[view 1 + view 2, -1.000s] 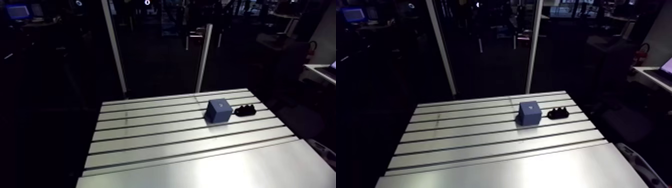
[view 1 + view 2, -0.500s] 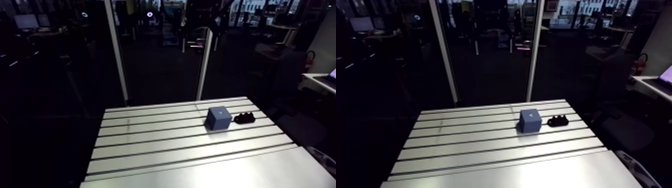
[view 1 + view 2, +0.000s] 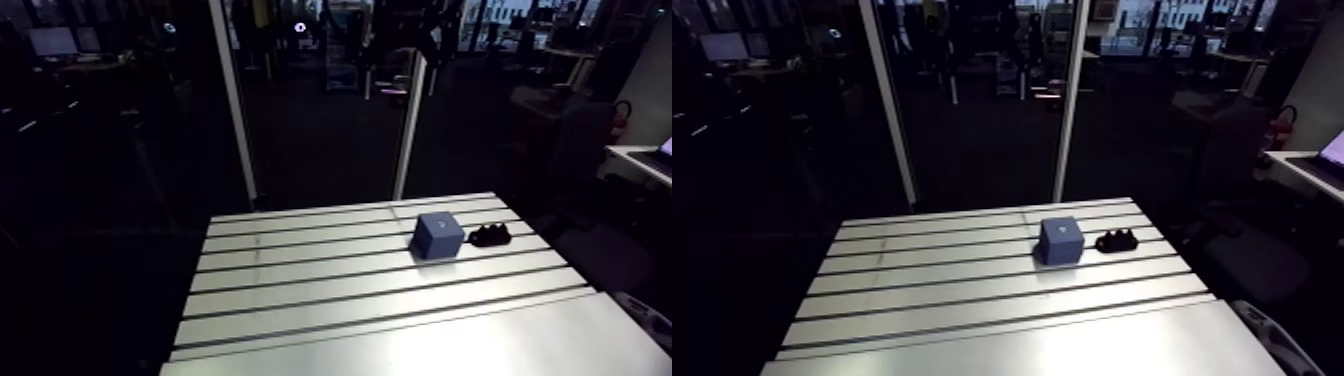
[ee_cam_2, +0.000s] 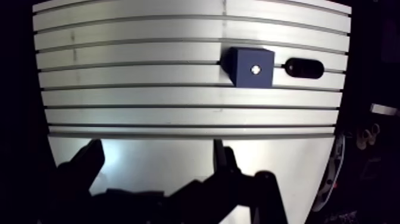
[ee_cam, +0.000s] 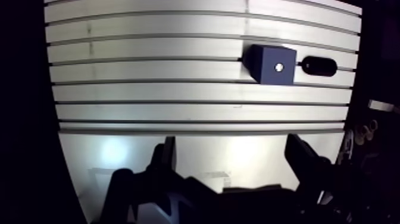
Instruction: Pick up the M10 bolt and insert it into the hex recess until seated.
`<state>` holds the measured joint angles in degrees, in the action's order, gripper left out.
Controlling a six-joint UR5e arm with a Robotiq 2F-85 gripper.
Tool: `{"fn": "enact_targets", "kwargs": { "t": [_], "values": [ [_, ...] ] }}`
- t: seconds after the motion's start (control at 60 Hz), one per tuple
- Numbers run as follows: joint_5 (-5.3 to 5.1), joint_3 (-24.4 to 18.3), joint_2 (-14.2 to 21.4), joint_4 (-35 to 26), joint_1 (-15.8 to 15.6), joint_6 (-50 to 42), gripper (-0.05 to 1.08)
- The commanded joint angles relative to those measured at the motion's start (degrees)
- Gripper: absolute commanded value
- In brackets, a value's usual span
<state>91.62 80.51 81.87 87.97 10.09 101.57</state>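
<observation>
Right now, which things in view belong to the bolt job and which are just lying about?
For the job:
blue block, pale spot on top
black piece beside it, probably the bolt; too dark to be sure
tool, open and empty, well short of both

Just lying about:
nothing seen; only the slotted table underneath

table (image 3: 300, 300): pale silver-grey, striped across with thin dark parallel grooves. block (image 3: 437, 236): dark blue all over, with one small white dot (image 5: 278, 67) on its top face. small object (image 3: 490, 235): black. gripper (image 5: 231, 146): black.
</observation>
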Motion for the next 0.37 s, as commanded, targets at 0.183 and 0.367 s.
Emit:
{"fn": "enact_targets", "kwargs": {
  "t": [0.183, 0.367],
  "values": [
    [-0.09, -0.66, 0.01, -0.13, -0.15, 0.07, 0.01],
    [-0.09, -0.84, -0.09, -0.13, -0.24, 0.08, 0.01]
  ]
}}
